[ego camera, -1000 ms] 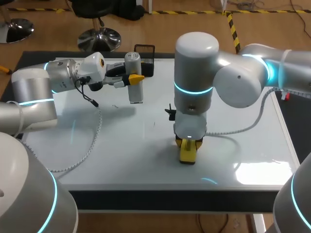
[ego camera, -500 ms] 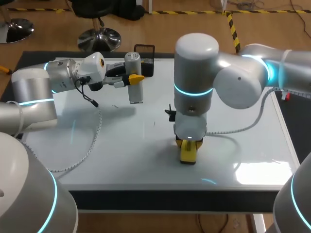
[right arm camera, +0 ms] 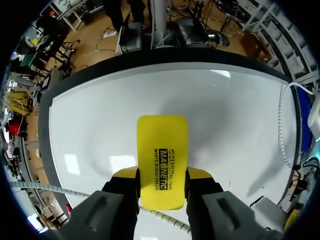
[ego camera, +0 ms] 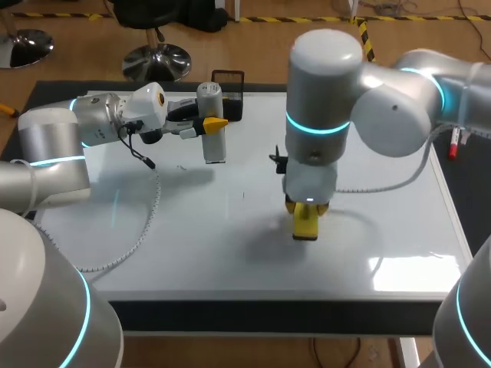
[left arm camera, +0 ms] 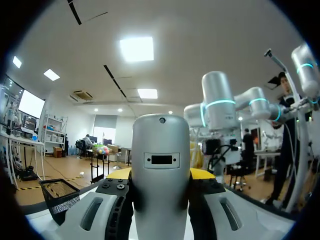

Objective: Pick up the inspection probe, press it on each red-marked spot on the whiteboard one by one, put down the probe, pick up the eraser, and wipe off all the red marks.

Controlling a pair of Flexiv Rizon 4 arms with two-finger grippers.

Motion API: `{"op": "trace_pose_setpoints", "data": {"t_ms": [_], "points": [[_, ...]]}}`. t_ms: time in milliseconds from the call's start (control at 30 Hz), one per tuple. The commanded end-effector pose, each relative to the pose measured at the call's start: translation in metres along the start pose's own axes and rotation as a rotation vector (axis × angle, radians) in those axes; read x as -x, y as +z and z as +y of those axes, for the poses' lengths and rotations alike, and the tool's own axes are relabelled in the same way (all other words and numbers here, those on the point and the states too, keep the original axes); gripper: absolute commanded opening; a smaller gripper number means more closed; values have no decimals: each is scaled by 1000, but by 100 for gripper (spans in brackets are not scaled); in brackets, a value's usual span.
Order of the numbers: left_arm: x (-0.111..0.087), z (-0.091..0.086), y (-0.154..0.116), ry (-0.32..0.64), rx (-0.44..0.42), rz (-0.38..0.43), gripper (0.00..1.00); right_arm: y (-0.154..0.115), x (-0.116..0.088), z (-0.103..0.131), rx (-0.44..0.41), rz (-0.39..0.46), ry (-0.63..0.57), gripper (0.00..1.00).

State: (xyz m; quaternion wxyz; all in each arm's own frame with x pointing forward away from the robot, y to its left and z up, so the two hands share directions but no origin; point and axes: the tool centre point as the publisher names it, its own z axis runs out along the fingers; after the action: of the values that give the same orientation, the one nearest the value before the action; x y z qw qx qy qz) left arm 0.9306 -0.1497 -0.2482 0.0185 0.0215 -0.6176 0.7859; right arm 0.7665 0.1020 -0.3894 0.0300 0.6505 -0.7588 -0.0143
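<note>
Eraser [ego camera: 305, 223] sits clamped between the right gripper's [right arm camera: 162, 176] fingers over the middle of the whiteboard [ego camera: 192, 253], toward its near edge. Wiping looks to be the step in hand, and it may be nearly done: no red marks show on the bare board, only a few faint dark specks. Farther off, near the far edge beside a black mesh basket [ego camera: 228, 83], the left gripper [ego camera: 209, 124] grips the probe [ego camera: 215, 147] above the board — by the look of it, not yet put down.

Off-task items: a mesh basket and the dark table

A black wire-mesh basket [ego camera: 228, 81] stands upright at the far side, left of centre, open end up. The dark table [ego camera: 268, 316] shows as a border along the near, left and right sides. A small red-tipped stick [ego camera: 453, 146] lies at the far right.
</note>
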Motion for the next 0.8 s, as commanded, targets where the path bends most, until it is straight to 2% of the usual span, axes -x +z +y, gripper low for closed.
{"op": "trace_pose_setpoints", "data": {"t_ms": [33,300,800], "points": [[-1,-1,0,2,0,-2,0,-15,-5,-7,0,4,-7,0],[-1,-1,0,2,0,-2,0,-19,-12,-29,35,-39,-1,0],[-1,-1,0,2,0,-2,0,-28,-35,-76,67,-58,28,0]]}}
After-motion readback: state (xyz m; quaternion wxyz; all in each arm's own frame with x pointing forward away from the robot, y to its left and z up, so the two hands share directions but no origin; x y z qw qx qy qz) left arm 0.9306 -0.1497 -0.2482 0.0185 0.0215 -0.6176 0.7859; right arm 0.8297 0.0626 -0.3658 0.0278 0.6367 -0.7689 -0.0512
